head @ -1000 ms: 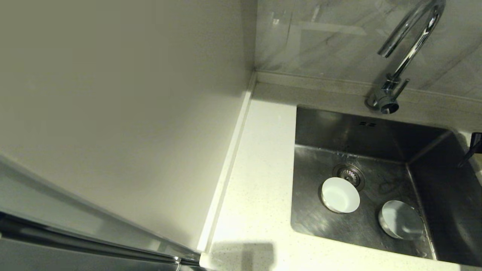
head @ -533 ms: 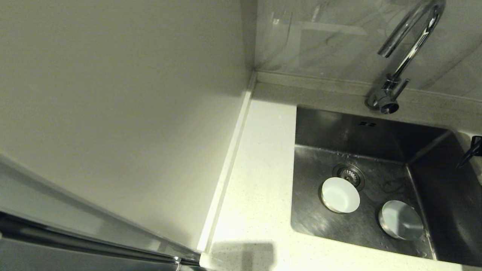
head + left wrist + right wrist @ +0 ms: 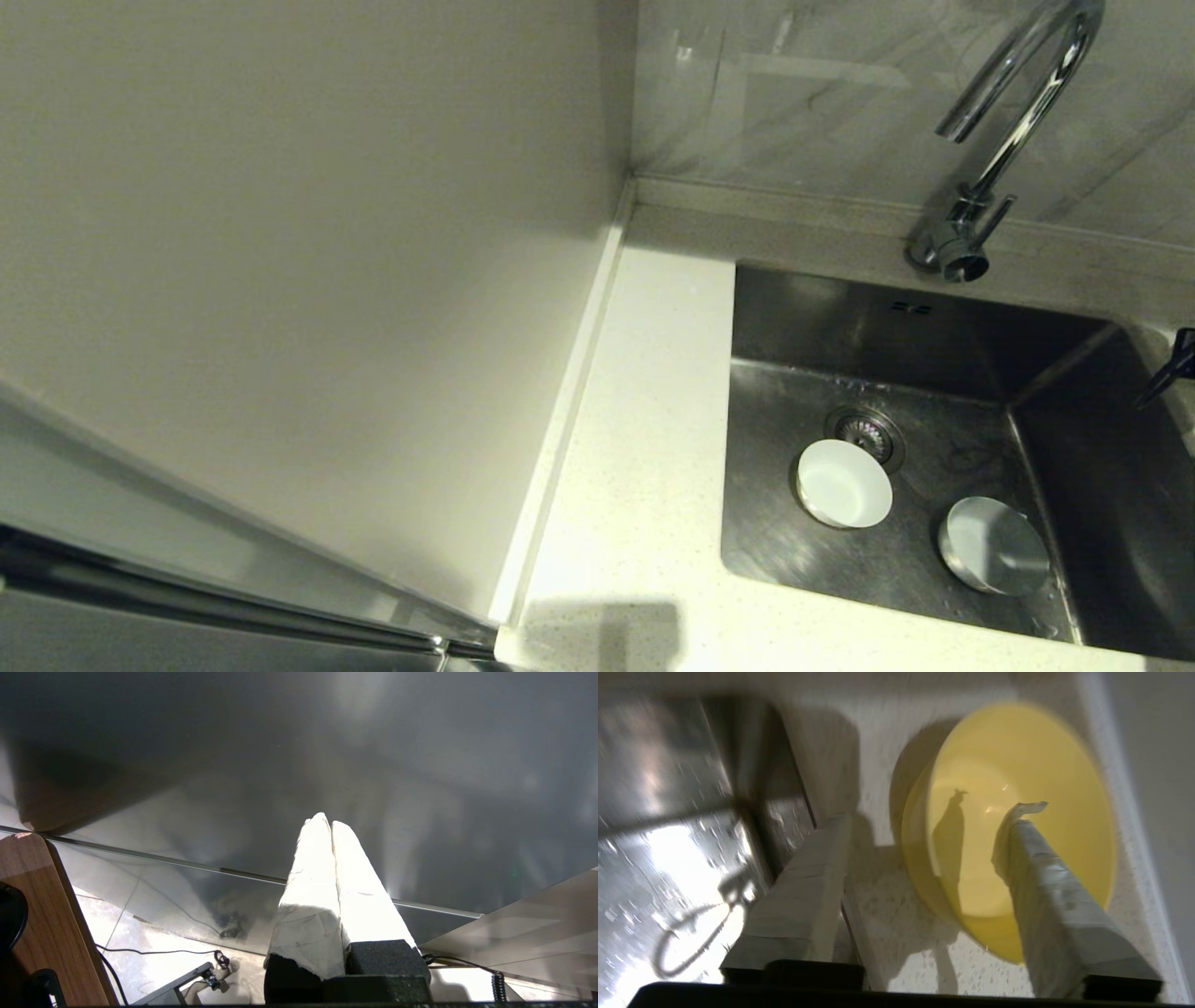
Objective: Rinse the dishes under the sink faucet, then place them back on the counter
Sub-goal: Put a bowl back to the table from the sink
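Two bowls lie in the steel sink (image 3: 934, 322): a white bowl (image 3: 843, 483) beside the drain strainer (image 3: 865, 431) and a pale grey bowl (image 3: 994, 558) to its right. The chrome faucet (image 3: 1018, 121) rises behind the basin. The yellow bowl (image 3: 1017, 826) shows only in the right wrist view, on the speckled counter (image 3: 887, 933) beside the sink (image 3: 668, 812). My right gripper (image 3: 934, 812) is open astride the bowl's rim, one finger over its inside and the other outside; in the head view only a black part of it shows at the right edge. My left gripper (image 3: 327, 821) is shut on nothing, parked low.
The counter (image 3: 635, 467) runs as a strip left of the sink, bounded by a smooth off-white panel (image 3: 327, 280) on its left and a marbled back wall (image 3: 822, 103). The left wrist view shows a grey panel, floor cables and a wooden edge (image 3: 42, 914).
The right gripper's black part at the head view's right edge has shifted slightly rightward. Both bowls in the sink stay where they were.
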{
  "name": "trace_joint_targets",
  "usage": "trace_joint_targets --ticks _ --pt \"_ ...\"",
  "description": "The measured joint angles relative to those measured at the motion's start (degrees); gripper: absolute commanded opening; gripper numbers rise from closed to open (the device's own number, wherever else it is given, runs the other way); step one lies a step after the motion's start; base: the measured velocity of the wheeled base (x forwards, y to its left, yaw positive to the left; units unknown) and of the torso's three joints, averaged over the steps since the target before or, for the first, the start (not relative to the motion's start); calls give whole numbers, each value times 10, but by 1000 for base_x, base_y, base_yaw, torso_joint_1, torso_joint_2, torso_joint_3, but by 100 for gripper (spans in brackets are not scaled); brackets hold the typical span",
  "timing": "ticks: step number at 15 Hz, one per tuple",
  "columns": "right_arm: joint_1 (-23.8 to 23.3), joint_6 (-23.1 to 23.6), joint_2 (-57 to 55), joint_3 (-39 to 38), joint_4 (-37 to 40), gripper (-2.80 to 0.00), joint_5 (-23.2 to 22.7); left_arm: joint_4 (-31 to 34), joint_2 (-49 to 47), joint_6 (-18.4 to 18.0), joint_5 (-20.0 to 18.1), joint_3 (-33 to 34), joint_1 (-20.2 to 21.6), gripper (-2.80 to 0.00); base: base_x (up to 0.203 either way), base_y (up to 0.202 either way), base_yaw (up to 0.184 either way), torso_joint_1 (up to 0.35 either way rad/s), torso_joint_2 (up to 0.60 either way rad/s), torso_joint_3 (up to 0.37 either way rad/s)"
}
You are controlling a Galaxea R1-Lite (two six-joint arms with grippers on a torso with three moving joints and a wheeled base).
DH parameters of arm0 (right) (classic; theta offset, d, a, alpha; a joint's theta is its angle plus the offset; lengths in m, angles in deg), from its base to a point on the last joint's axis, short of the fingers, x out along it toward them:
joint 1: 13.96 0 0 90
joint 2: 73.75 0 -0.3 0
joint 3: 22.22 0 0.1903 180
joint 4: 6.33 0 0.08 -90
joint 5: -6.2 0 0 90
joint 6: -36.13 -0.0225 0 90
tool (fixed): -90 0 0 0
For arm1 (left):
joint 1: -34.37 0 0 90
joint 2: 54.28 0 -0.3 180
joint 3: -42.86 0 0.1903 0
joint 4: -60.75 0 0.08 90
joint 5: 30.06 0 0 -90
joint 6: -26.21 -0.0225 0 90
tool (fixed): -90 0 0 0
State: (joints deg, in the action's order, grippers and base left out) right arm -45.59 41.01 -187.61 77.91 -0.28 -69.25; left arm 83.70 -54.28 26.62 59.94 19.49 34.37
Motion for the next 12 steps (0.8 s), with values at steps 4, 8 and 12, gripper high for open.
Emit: trace_joint_targets --ticks 4,8,12 --pt "1 -64 53 -2 -8 0 -40 0 0 0 0 0 0 -280 0 0 0 0 0 0" --pt "57 -93 115 -65 -3 0 -84 0 0 0 0 0 0 -280 0 0 0 0 0 0" --pt "161 -115 166 -142 55 0 -86 0 0 0 0 0 0 -280 0 0 0 0 0 0"
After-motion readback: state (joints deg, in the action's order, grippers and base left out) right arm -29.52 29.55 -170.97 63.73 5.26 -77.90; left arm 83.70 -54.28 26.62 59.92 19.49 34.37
